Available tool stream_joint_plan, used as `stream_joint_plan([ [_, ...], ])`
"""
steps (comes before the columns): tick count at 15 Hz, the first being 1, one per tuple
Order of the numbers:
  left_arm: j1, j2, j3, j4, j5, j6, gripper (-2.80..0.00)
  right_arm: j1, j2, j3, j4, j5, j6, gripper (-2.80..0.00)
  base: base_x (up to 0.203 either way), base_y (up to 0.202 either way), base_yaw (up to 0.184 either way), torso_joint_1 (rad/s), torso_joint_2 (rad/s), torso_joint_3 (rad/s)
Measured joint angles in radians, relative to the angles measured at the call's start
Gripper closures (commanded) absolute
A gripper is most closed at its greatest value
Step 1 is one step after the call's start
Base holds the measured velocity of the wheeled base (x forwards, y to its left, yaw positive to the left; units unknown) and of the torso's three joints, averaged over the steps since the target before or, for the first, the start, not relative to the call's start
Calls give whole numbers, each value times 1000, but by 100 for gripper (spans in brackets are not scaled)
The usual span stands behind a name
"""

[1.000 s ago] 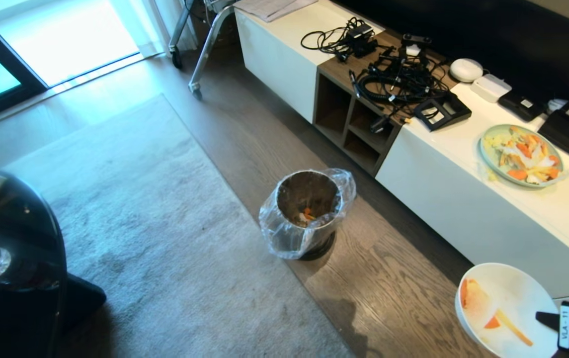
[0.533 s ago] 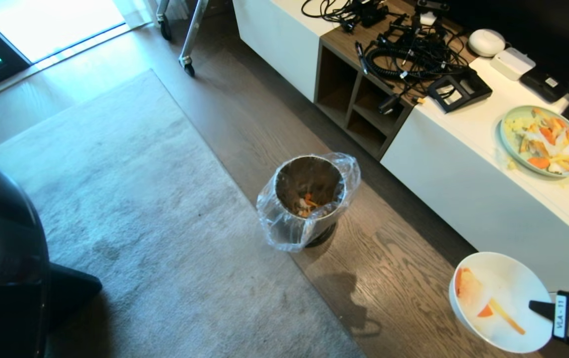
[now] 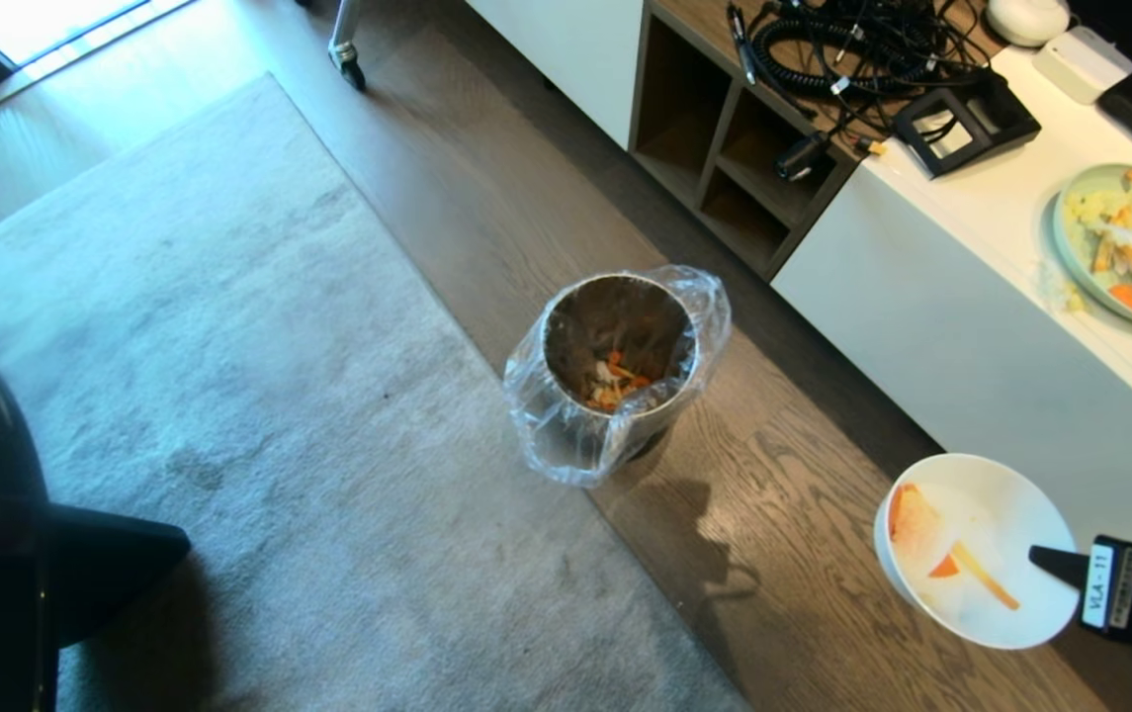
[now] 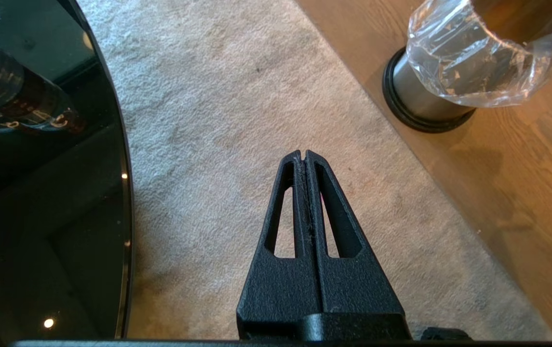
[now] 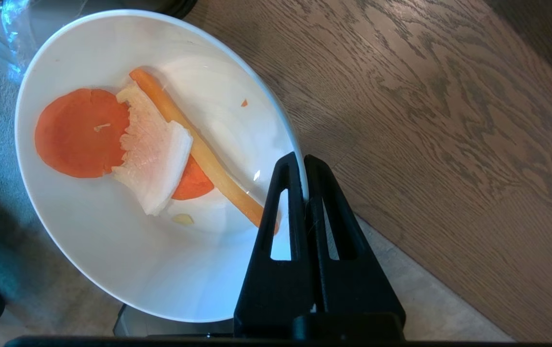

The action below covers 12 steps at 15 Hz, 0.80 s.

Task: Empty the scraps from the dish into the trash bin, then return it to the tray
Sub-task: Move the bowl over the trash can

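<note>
I see the right gripper [image 3: 1045,559] at the lower right of the head view, with its jaws pressed together on the rim of the dish [image 3: 976,549]. In the right wrist view the two fingers [image 5: 288,193] pinch the rim of the dish [image 5: 112,241] between them, one finger inside and one outside. The dish hangs above the wood floor [image 3: 803,554], a little tilted, and it is well apart from the bin [image 3: 615,381], which stands at the middle of the frame.

The scraps [image 3: 941,554] lie inside the dish: in the right wrist view I count a round orange slice [image 5: 80,132], a white piece [image 5: 153,166] partly over it, and a long pale orange strip [image 5: 198,149] which reaches toward the fingers. More scraps lie at the bottom of the bin, and its clear liner [image 3: 566,435] hangs over the rim.

The left gripper [image 4: 303,156] has its jaws fully together and holds nothing. It hangs over the grey rug [image 4: 237,96], with the base of the bin [image 4: 420,106] at the upper right of that view.

At the right edge of the head view a green plate [image 3: 1124,247] with food stands on the white cabinet [image 3: 971,326]. I cannot see the tray in any view.
</note>
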Motion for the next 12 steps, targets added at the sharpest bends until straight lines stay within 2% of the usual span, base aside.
stream_joint_plan([
  [9, 0, 0, 0, 0, 0, -1, 0, 1, 12, 1, -8, -1, -8, 0, 0, 0, 0, 2, 1, -197],
  [12, 0, 0, 0, 0, 0, -1, 0, 1, 12, -1, -8, -3, -8, 0, 0, 0, 0, 3, 0, -106],
])
